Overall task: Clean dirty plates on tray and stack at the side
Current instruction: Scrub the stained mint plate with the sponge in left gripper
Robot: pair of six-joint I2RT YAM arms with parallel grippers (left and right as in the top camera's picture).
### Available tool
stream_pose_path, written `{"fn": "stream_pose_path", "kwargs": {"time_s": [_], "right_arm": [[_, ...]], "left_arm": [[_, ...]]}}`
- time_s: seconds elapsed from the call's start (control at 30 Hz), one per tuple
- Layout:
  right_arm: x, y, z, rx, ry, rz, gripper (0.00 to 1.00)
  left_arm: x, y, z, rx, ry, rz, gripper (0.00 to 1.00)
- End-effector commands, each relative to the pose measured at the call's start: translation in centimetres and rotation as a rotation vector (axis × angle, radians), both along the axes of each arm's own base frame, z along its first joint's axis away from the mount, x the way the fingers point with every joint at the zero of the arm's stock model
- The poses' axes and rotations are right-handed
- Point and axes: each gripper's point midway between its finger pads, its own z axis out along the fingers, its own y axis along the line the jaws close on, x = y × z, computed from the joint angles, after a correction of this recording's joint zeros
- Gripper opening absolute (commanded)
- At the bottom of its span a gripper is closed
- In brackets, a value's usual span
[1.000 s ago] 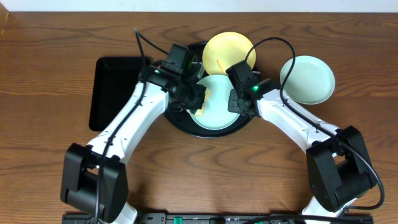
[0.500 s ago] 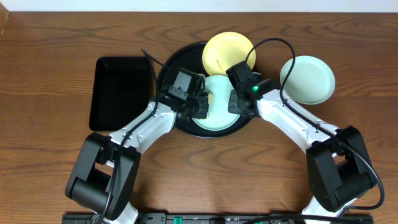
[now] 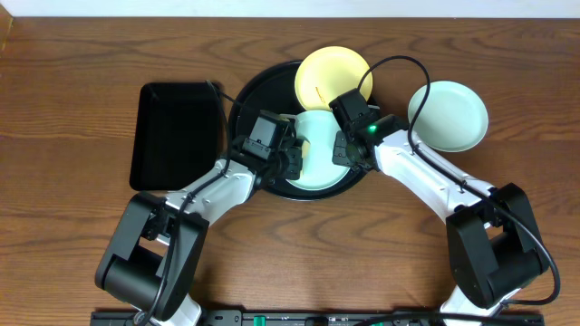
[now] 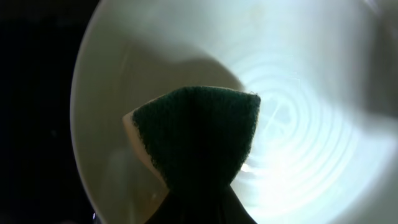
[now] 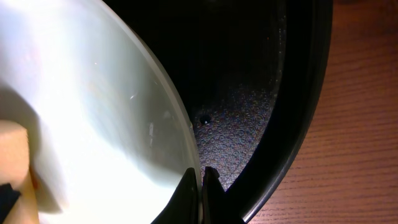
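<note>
overhead: the mint plate [image 3: 319,156] being cleaned lies in the round tray [image 3: 243,98], toward the tray's 5 o'clock. the yellow plate [image 3: 333,76] sits over the tray's rim at 1 o'clock, and a second mint plate [image 3: 449,116] lies outside on the table [image 3: 72,72] at 3 o'clock. the left pincer [image 3: 292,156] is at this plate's 9 o'clock and the right pincer [image 3: 343,149] is at its 3 o'clock.

left wrist: the left pincer is closed on a sponge [image 4: 199,134], green scouring face toward the camera, a yellow foam edge at its 9 o'clock. the sponge hangs over the plate's bowl [image 4: 298,81]. the sponge is soft and will give; the plate looks stiff, light and glossy, so it would likely skate under a scrub unless it is held.

right wrist: the right pincer [image 5: 203,186] is closed tight on the plate's thin lip [image 5: 163,99] – the only place to take hold of it, since the bowl is too smooth and wide.

the tray's raised rim [image 5: 305,106] stands close outside the plate, leaving little room for fingers. the yellow plate crowds 12 o'clock. the rectangular tray [image 3: 177,136] at 9 o'clock lies right beside the round tray.
</note>
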Motion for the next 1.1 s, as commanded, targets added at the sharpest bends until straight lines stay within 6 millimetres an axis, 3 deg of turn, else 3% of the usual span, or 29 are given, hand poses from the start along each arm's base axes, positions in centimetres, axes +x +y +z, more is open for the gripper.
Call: {"fn": "stream_pose_path", "kwargs": {"time_s": [0.0,0.47,1.07], "right_arm": [[-0.4,0.3,0.2,0.005,-0.001,0.0,0.01],[-0.5,0.6,0.1,0.021,0.008,0.013,0.01],[-0.6,0.7,0.1,0.022,0.01,0.018,0.01]], "left_arm": [[-0.1,0.2,-0.6,0.012,-0.017,-0.006,0.08],[-0.3,0.3,-1.9,0.022,0.004,-0.006,0.08],[0.2,0.0,-1.5,0.01,-0.024,-0.005,0.08]]}}
